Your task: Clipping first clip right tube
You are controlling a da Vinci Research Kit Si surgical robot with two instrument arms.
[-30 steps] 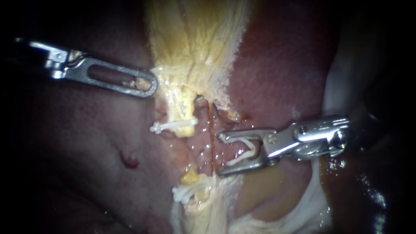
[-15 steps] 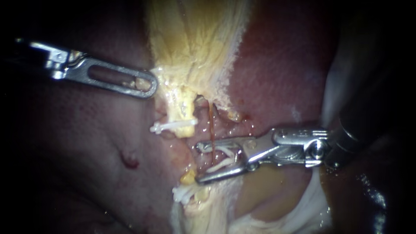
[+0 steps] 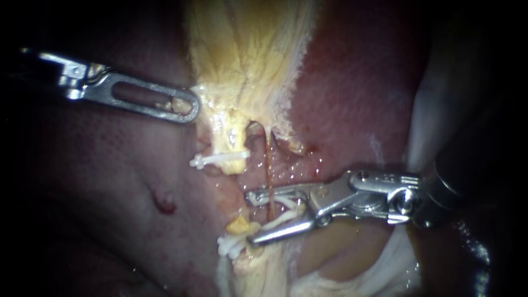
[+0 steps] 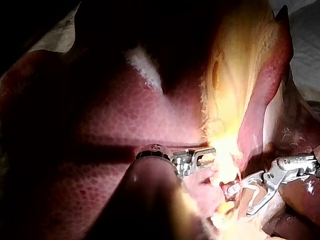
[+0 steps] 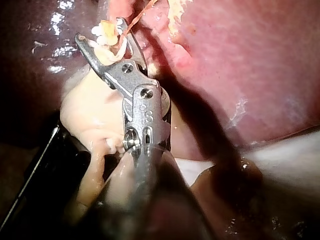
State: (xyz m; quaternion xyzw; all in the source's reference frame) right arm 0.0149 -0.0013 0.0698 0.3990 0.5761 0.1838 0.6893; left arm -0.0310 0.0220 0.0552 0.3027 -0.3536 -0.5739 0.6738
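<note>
Right tube [image 3: 269, 165]: not yet clipped; right instrument [image 3: 251, 218] hand is gripping an open clip [image 3: 280, 220], straddling tube; squeezing shut remaining.

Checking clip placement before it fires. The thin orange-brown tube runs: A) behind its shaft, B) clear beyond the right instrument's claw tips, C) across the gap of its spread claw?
C: the thin orange-brown tube crosses between the two halves of the silver claw of the right instrument, which carries a white plastic clip.
</note>
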